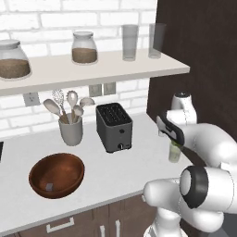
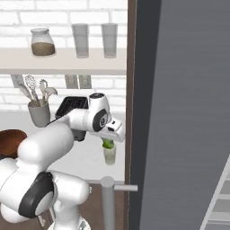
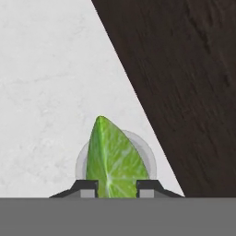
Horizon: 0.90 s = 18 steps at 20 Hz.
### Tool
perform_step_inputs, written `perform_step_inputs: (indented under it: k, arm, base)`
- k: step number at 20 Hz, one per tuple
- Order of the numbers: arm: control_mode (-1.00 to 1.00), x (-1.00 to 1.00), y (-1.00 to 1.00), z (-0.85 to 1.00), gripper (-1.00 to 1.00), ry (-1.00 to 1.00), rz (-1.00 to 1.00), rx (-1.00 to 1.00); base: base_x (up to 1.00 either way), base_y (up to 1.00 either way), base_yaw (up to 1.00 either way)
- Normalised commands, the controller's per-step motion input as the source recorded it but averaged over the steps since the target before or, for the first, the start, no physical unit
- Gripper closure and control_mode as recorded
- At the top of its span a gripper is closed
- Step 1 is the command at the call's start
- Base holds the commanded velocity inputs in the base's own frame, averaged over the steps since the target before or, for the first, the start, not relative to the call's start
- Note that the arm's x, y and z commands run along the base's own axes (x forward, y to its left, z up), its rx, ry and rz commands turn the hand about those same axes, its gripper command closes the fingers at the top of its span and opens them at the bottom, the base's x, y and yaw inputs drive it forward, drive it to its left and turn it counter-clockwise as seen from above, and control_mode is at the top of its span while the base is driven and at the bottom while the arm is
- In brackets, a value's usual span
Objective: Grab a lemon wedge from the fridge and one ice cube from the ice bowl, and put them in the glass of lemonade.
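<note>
1. Counter (image 1: 115, 162): pale, faintly mottled stone-like slab, matte. In the hand view it meets a dark brown, wood-grained panel (image 3: 184, 83) along a diagonal edge.
2. Fridge (image 2: 179, 112): flat grey door face, smooth, filling the right of the right base view; a silver bar handle (image 2: 108, 202) stands in front of it.
3. Ice bowl (image 1: 56, 175): wide, shallow, round, reddish-brown wood with a glossy inside. One ice cube (image 1: 48, 186), tiny and pale grey-blue, lies on its floor near the front wall.
4. Other shapes: boxy dark grey toaster (image 1: 114, 127) with a slotted top; grey cylindrical crock (image 1: 71, 130) holding spoons and a whisk; two round jars (image 1: 84, 47) with brown contents and two tall clear grey glasses (image 1: 130, 42) on the pale shelf; white brick wall behind.
5. Glass of lemonade (image 2: 109, 155): short clear tumbler, pale yellow-green liquid, standing on the counter beside the dark panel.
6. Gripper (image 3: 117, 188): jaws drawn in tight on the lemon wedge (image 3: 115, 159), one dark finger tip at each side of its base.
7. Lemon wedge: leaf-shaped, bright green, with paler radial veins; its point faces away from the hand.
8. The gripper hangs directly above the glass; in the hand view the glass's round rim rings the wedge. In the right base view the wedge sits just over the rim; whether it touches I cannot tell.
</note>
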Motion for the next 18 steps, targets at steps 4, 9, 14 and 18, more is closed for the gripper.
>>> perform_step_inputs:
  k: [4,9,14,18]
  arm:
    - [-1.0,0.12,-0.04,-0.2,1.0,0.0,0.0,0.0]
    - [-1.0,0.2,-0.01,-0.12,1.0,0.0,0.0,0.0]
    - [-1.0,0.0,-0.01,-0.02,-1.0,0.0,0.0,0.0]
    - [-1.0,0.0,0.0,0.0,-1.0,0.0,0.0,0.0]
  base:
    - [0.0,0.0,0.0]
    - [0.0,0.0,0.0]
    - [0.0,0.0,0.0]
    - [0.0,0.0,0.0]
